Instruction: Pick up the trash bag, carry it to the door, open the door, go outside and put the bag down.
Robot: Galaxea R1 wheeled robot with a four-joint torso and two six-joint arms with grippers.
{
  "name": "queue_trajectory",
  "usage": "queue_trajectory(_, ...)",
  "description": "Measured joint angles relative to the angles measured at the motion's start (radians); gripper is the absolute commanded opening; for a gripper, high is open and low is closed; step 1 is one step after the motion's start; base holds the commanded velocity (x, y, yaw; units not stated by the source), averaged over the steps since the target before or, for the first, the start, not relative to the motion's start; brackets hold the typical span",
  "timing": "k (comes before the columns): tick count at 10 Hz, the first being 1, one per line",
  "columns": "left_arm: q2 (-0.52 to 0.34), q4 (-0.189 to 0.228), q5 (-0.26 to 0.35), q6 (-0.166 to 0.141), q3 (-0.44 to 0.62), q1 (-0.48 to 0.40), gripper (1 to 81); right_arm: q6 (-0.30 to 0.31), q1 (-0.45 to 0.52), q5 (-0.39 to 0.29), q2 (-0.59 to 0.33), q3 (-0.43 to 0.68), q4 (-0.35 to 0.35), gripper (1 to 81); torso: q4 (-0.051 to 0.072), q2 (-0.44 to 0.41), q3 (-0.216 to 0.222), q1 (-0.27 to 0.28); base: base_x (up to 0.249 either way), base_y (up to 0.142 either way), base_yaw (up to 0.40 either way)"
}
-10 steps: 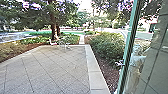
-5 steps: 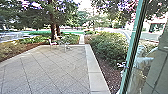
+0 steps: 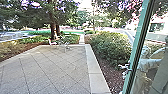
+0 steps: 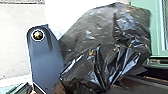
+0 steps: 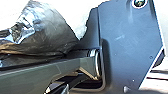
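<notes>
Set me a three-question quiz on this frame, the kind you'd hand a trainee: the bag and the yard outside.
1. Multiple choice: in the left wrist view, what colour is the trash bag?
A) white
B) black
C) red

2. True or false: in the head view, a tree trunk rises beyond the paved ground.

3. Fill in: the post slanting down the right part of the head view is ____ in colour.

Key: 1 B; 2 true; 3 green.
</notes>
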Motion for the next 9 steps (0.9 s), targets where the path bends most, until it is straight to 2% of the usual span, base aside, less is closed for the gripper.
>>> queue_trajectory(9, 0.0, 0.0, 0.0, 0.0, 0.0, -0.002, 1.0, 0.0, -0.002, 0.0, 0.0, 0.0, 0.0, 81.1, 0.0, 0.0, 0.0, -0.001, 0.123, 0.0, 0.0)
